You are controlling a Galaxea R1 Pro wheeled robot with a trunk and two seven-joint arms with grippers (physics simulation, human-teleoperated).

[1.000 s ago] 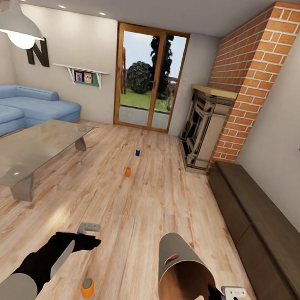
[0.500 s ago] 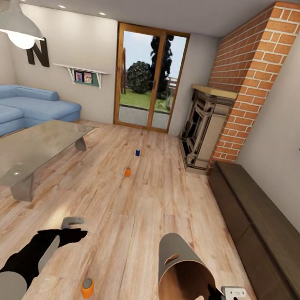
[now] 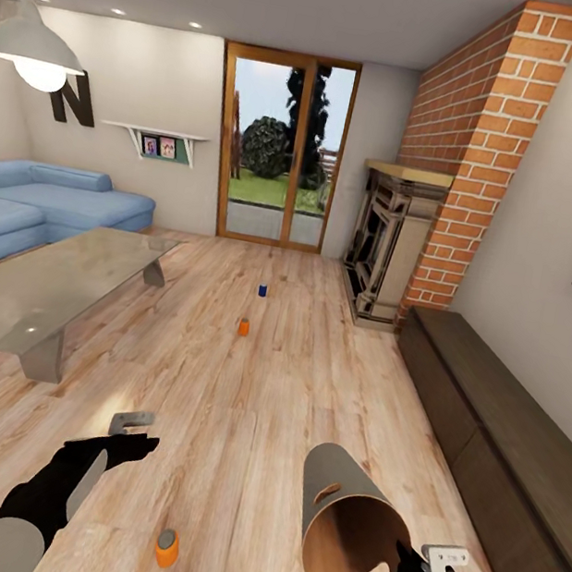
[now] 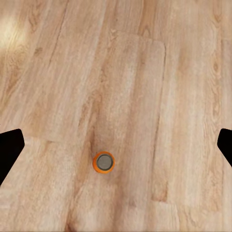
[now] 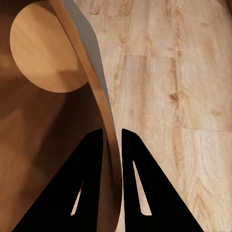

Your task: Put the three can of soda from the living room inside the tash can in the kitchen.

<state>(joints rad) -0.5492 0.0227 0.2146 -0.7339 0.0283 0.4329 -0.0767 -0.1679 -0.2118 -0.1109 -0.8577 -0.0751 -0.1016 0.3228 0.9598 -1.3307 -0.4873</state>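
Observation:
Three cans of soda stand on the wood floor in the head view: an orange can (image 3: 167,547) near me, another orange can (image 3: 244,327) farther off, and a dark blue can (image 3: 263,290) beyond it. My left gripper (image 3: 144,442) hovers open to the left of and above the near orange can (image 4: 103,162), which stands upright between the spread fingers (image 4: 9,151) in the left wrist view. My right gripper (image 3: 401,556) is shut on the rim of the tash can (image 3: 344,517), held tilted with its brown inside facing me. The fingers pinch its wall (image 5: 104,96).
This is the living room. A grey low table (image 3: 37,284) and blue sofa (image 3: 48,199) are at the left. The brick fireplace (image 3: 396,249) and a dark low cabinet (image 3: 496,426) line the right wall. Glass doors (image 3: 277,148) are straight ahead.
My left arm has swung to the left, away from the near orange can. The right arm, the tash can and all the cans have stayed put.

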